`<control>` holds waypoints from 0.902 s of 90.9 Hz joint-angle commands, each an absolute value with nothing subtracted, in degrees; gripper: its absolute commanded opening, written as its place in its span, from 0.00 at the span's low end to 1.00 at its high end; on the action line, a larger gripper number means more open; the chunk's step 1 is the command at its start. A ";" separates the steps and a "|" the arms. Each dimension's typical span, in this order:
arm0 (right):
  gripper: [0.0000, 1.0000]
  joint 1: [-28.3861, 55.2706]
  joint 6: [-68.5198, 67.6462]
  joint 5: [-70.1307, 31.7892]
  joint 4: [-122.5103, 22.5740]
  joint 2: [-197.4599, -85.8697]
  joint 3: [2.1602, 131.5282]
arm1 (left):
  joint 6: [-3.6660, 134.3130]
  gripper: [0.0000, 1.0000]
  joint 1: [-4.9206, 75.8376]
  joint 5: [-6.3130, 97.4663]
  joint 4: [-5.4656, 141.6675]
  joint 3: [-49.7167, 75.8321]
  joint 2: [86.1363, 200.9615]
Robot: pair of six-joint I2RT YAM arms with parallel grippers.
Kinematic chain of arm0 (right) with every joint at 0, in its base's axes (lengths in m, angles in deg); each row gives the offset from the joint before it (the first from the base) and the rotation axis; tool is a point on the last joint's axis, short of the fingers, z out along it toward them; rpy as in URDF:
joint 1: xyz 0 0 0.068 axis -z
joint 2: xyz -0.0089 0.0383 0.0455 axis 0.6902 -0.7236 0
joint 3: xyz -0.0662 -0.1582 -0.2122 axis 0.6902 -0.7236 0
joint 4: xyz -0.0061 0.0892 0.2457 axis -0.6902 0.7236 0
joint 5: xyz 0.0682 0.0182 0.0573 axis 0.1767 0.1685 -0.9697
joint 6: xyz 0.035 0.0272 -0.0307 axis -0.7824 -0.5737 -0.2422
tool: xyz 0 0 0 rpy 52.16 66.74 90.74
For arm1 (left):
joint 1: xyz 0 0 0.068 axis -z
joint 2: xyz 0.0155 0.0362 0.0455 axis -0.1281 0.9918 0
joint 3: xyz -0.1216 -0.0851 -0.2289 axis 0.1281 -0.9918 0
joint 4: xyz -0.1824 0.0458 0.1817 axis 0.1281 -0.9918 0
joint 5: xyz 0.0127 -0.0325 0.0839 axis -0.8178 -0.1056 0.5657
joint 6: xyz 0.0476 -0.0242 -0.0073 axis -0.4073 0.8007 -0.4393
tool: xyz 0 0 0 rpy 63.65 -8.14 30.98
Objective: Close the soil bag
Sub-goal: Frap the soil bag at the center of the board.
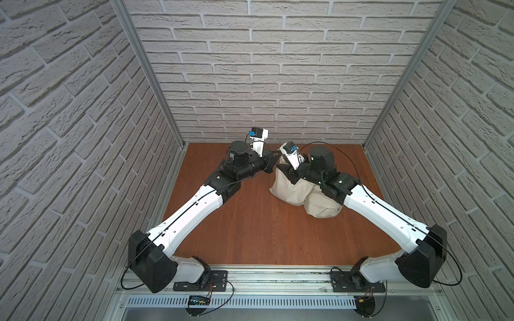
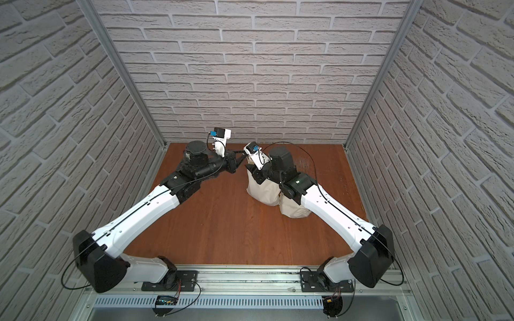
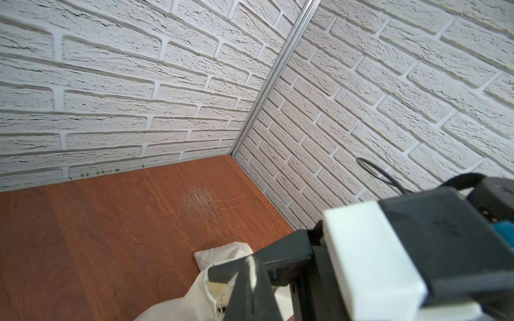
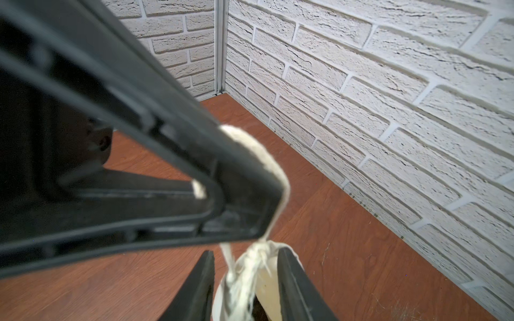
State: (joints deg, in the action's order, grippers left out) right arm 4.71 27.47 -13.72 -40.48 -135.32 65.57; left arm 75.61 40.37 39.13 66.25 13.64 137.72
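The soil bag (image 1: pixel 289 191) is a cream cloth sack standing at the back of the wooden table in both top views (image 2: pixel 262 191). My left gripper (image 1: pixel 275 161) is just left of the bag's top and shut on its white drawstring (image 4: pixel 274 166), which runs taut down to the gathered neck (image 4: pixel 261 266). In the left wrist view the string (image 3: pixel 252 268) shows between the closed fingers. My right gripper (image 4: pixel 246 251) straddles the neck, jaws apart: one finger (image 4: pixel 292 283) touches the cloth, and the other (image 4: pixel 204 283) stands clear of it. Dark soil shows inside.
A second cream sack (image 1: pixel 319 208) leans against the soil bag under my right forearm. White brick walls close in the back and both sides. A scratched patch (image 3: pixel 200 203) marks the table (image 1: pixel 250 228) near the back right corner.
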 commanded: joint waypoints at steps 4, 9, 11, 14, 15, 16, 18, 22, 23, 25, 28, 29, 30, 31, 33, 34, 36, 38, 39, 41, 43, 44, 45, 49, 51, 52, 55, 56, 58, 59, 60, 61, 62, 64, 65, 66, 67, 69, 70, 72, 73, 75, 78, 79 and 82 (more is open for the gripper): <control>0.31 6.11 27.14 -14.83 -41.71 -137.82 68.52 | 75.84 0.00 40.59 39.65 71.28 13.60 135.14; 0.23 7.58 27.20 -14.07 -39.06 -139.06 68.40 | 75.88 0.00 40.04 39.73 71.34 13.77 134.25; 0.20 8.17 27.16 -13.73 -38.02 -139.47 67.98 | 75.92 0.00 39.77 39.88 71.26 13.82 133.78; 0.17 9.72 27.08 -12.86 -36.47 -139.69 67.12 | 76.15 0.00 38.95 40.32 71.04 13.92 132.93; 0.17 10.25 27.07 -12.48 -36.15 -139.62 66.66 | 76.36 0.00 38.58 40.54 70.95 13.98 132.69; 0.16 10.64 26.97 -12.28 -35.95 -139.58 65.68 | 76.52 0.00 38.26 40.69 70.86 14.01 132.40; 0.16 11.99 26.92 -11.48 -35.91 -139.25 63.99 | 76.89 0.00 37.34 41.00 70.68 14.04 131.67; 0.16 14.71 26.65 -9.94 -36.35 -137.95 60.37 | 77.97 0.00 35.22 41.56 70.40 14.12 130.23; 0.16 15.20 26.55 -9.74 -36.53 -137.69 59.03 | 78.24 0.00 34.56 41.68 70.32 14.13 129.98; 0.16 16.63 26.36 -8.76 -36.82 -136.78 57.11 | 78.97 0.00 33.30 41.78 70.15 14.24 129.24; 0.16 18.38 26.09 -7.60 -37.04 -135.46 54.58 | 80.09 0.00 31.16 41.70 70.08 14.33 128.36; 0.17 18.71 26.04 -7.12 -37.01 -135.04 53.71 | 80.53 0.00 30.55 41.62 70.07 14.36 128.17; 0.17 19.14 26.02 -6.66 -36.95 -134.70 53.06 | 80.93 0.00 30.03 41.58 70.07 14.38 128.07; 0.17 19.52 25.97 -6.21 -36.74 -134.31 52.42 | 81.22 0.00 29.55 41.48 70.07 14.43 127.93; 0.17 19.88 26.10 -5.28 -36.37 -133.49 51.77 | 81.61 0.00 28.79 41.37 69.78 14.54 127.65; 0.17 19.94 26.23 -4.87 -36.19 -133.22 51.60 | 81.69 0.00 28.58 41.33 69.57 14.64 127.59; 0.18 19.94 26.43 -4.77 -35.68 -132.58 51.52 | 81.75 0.00 28.35 41.25 69.11 15.03 127.57; 0.18 19.86 26.44 -5.87 -35.14 -132.05 51.83 | 81.58 0.00 28.30 41.23 68.69 15.43 127.67; 0.18 19.80 26.31 -6.43 -34.96 -131.84 52.07 | 81.41 0.00 28.37 41.08 68.50 15.66 127.73; 0.18 19.60 26.03 -8.22 -34.58 -131.42 52.67 | 81.26 0.00 28.54 40.88 68.34 15.92 128.04; 0.18 19.22 25.85 -10.18 -34.40 -131.25 53.46 | 81.20 0.00 28.83 40.43 68.32 16.21 128.54; 0.18 18.82 25.80 -10.87 -34.37 -131.05 53.94 | 81.17 0.00 28.99 40.20 68.31 16.31 128.69; 0.19 18.49 25.77 -11.79 -34.35 -130.95 54.36 | 81.16 0.00 29.21 39.99 68.31 16.45 129.04; 0.20 17.05 26.12 -13.95 -34.38 -130.58 56.25 | 80.92 0.00 30.07 39.20 67.93 17.04 130.31; 0.21 15.95 26.34 -14.91 -34.46 -130.56 57.15 | 80.79 0.00 30.46 38.85 67.62 17.52 130.78; 0.21 15.34 26.48 -15.57 -34.53 -130.57 57.50 | 80.66 0.00 30.64 38.75 67.53 17.72 131.13; 0.23 14.07 26.79 -17.00 -34.69 -130.57 59.09 | 80.30 0.00 31.23 38.57 66.87 18.35 132.08; 0.24 13.48 26.83 -17.49 -34.74 -130.57 59.66 | 80.20 0.00 31.38 38.52 66.62 18.57 132.35; 0.26 12.59 27.07 -18.34 -34.77 -130.69 60.63 | 80.05 0.00 31.65 38.48 66.26 18.93 132.82; 0.27 12.21 27.28 -18.73 -34.82 -130.77 61.00 | 80.03 0.00 31.76 38.43 66.19 19.08 133.03; 0.28 11.76 27.39 -19.15 -34.84 -130.85 61.63 | 80.02 0.00 31.82 38.36 66.15 19.20 133.23; 0.29 11.35 27.48 -19.53 -34.94 -130.93 61.94 | 80.01 0.00 31.90 38.28 66.13 19.35 133.41; 0.30 10.97 27.58 -19.90 -35.08 -130.98 62.44 | 80.01 0.00 31.93 38.20 66.03 19.46 133.55; 0.33 10.41 27.65 -20.57 -35.34 -131.12 63.44 | 80.01 0.00 32.09 38.01 65.92 19.66 133.83; 0.33 10.15 27.66 -20.95 -35.50 -131.16 63.90 | 80.01 0.00 32.12 37.97 65.80 19.75 133.89; 0.34 9.85 27.62 -21.18 -35.62 -131.18 64.30 | 80.01 0.00 32.18 37.87 65.78 19.89 134.01; 0.35 9.65 27.60 -21.56 -35.86 -131.23 64.59 | 80.05 0.00 32.20 37.86 65.64 20.04 134.11; 0.37 9.13 27.61 -22.11 -36.19 -131.31 65.45 | 80.08 0.00 32.23 37.75 65.38 20.38 134.30; 0.38 8.90 27.60 -22.33 -36.45 -131.39 65.78 | 80.09 0.00 32.23 37.71 65.26 20.55 134.39; 0.39 8.55 27.52 -22.74 -36.80 -131.62 66.45 | 80.09 0.00 32.19 37.69 65.07 20.90 134.45; 0.40 8.43 27.51 -23.00 -36.93 -131.67 66.72 | 80.09 0.00 32.25 37.73 64.97 21.03 134.51; 0.41 8.12 27.50 -23.28 -37.14 -131.93 67.70 | 80.02 0.00 32.30 37.69 64.73 21.37 134.53; 0.43 7.86 27.45 -23.87 -37.27 -132.41 69.00 | 79.97 0.00 32.32 37.58 64.52 21.87 134.64; 0.44 7.78 27.43 -24.14 -37.26 -132.64 69.49 | 79.89 0.00 32.36 37.59 64.44 22.05 134.69; 0.46 7.64 27.32 -24.77 -37.16 -133.39 70.62 | 79.92 0.00 32.40 37.62 64.24 22.43 134.71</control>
State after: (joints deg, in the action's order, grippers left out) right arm 8.16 27.60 -22.02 -35.28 -132.22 66.75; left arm 80.57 32.35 36.79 59.45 19.46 134.51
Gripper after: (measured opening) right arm 0.446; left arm 0.061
